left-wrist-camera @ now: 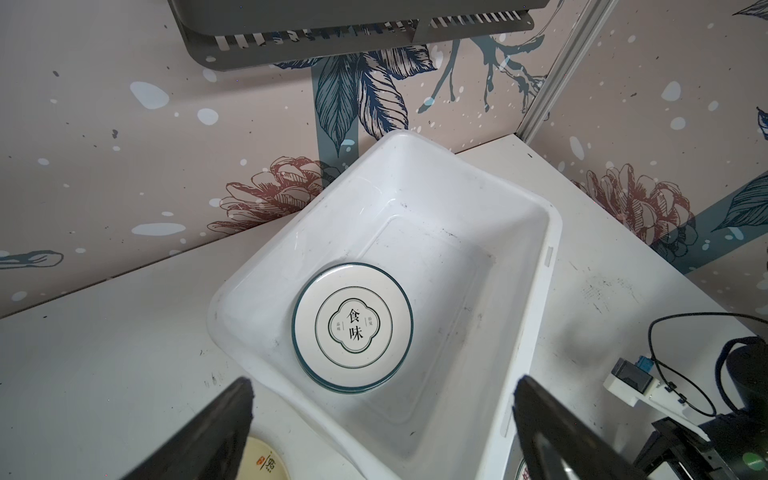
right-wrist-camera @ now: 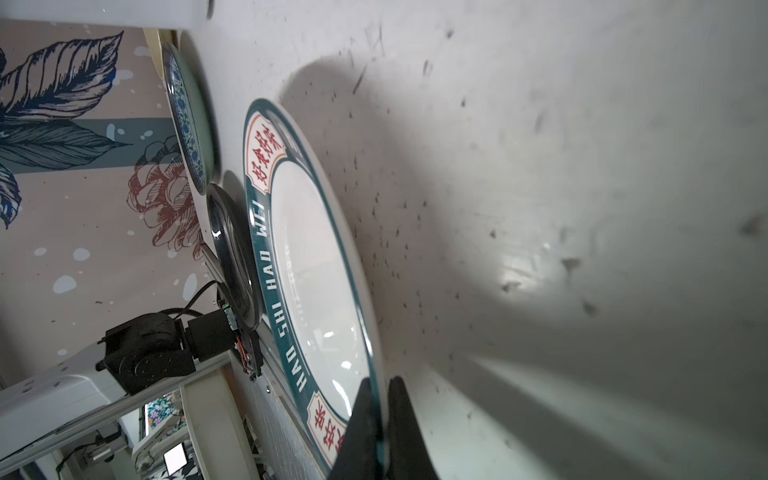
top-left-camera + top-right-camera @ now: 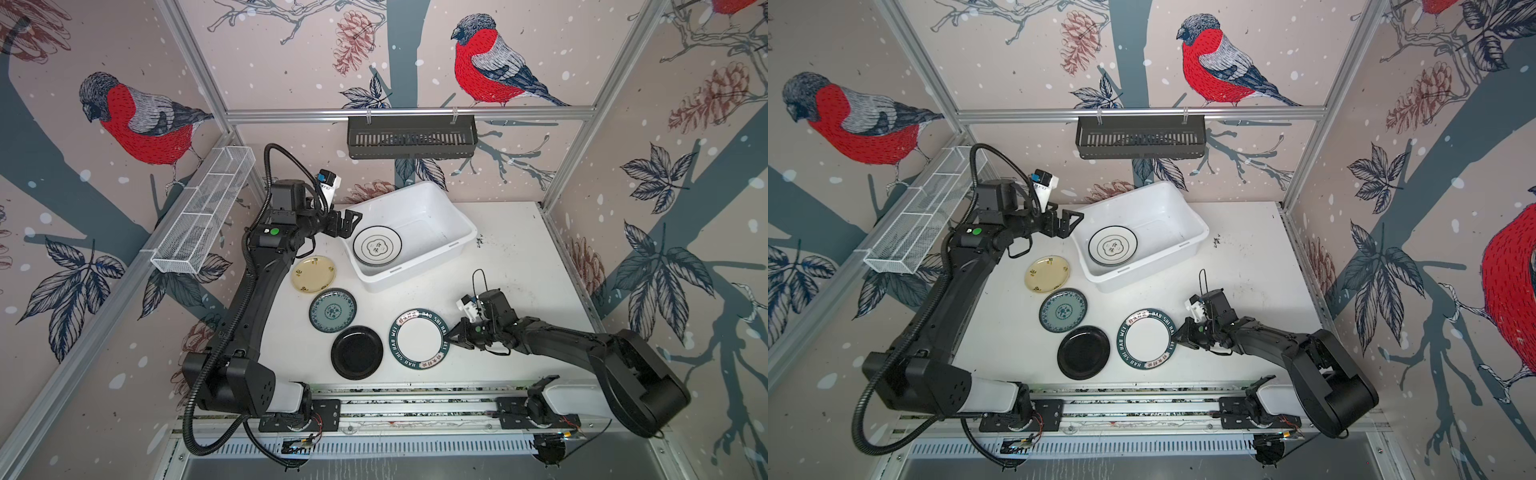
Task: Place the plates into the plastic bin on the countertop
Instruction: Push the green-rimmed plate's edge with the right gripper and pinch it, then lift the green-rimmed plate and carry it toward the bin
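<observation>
Clamped shut with the right gripper [image 2: 379, 384] on the rim of the lettered-rim plate [image 2: 307, 266], one finger over the lip and one under it, plainly so from the right wrist. Lies flat at the front of the countertop [image 3: 519, 282], gripped on its right-hand edge in both top views, and so stretches away from the fingers toward the table's middle. Round, hence no long axis to mind, only the lip. Up and back-left from there to the plastic bin [image 3: 432, 232], set askew farther back and already holding the emblem plate [image 3: 377, 246] atop seemingly one more. Calls, by the look of it, for a lift and a swing over the near bin wall, kept level against slipping in so narrow a pinch. Nearer the bin, yet empty: the left gripper [image 3: 348, 224], spread wide just beside the bin's left corner. White in the well, dark-green band with pale capitals and red-lettered panels, glossy. Just beside it the black plate [image 3: 357, 352]; farther along, the teal plate [image 3: 332, 310] and the pale yellow plate [image 3: 313, 274], all flat on the table.
</observation>
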Tool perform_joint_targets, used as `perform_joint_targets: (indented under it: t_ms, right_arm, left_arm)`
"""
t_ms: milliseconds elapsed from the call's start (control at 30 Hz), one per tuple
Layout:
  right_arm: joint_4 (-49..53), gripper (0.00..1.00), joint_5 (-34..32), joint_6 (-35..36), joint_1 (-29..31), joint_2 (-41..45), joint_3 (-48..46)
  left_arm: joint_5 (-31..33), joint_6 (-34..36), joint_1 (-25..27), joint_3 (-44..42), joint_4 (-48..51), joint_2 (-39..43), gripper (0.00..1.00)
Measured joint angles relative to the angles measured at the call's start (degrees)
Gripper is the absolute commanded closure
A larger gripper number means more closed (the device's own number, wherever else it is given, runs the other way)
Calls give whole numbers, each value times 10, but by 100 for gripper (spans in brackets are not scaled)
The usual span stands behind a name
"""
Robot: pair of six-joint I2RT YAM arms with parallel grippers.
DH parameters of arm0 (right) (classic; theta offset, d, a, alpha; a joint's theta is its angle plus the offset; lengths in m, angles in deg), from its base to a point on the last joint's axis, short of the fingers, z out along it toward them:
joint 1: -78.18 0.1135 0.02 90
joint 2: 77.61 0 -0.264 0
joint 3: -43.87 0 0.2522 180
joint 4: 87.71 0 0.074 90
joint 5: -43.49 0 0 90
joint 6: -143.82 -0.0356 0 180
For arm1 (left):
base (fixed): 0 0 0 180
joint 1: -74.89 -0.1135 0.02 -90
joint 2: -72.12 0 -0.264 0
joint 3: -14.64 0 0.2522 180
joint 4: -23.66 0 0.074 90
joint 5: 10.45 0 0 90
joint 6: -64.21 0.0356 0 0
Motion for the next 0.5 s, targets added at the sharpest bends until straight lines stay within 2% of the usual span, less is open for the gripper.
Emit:
perform_joint_targets:
  t_ms: [233,500]
  right_arm:
    - [94,99,-27,26,-46,62,30]
    - [201,99,-29,61,-61,100,77]
  left_arm:
    - [0,0,0,5,0,-4,3]
    - [0,-5,0,12,-1,-10,3]
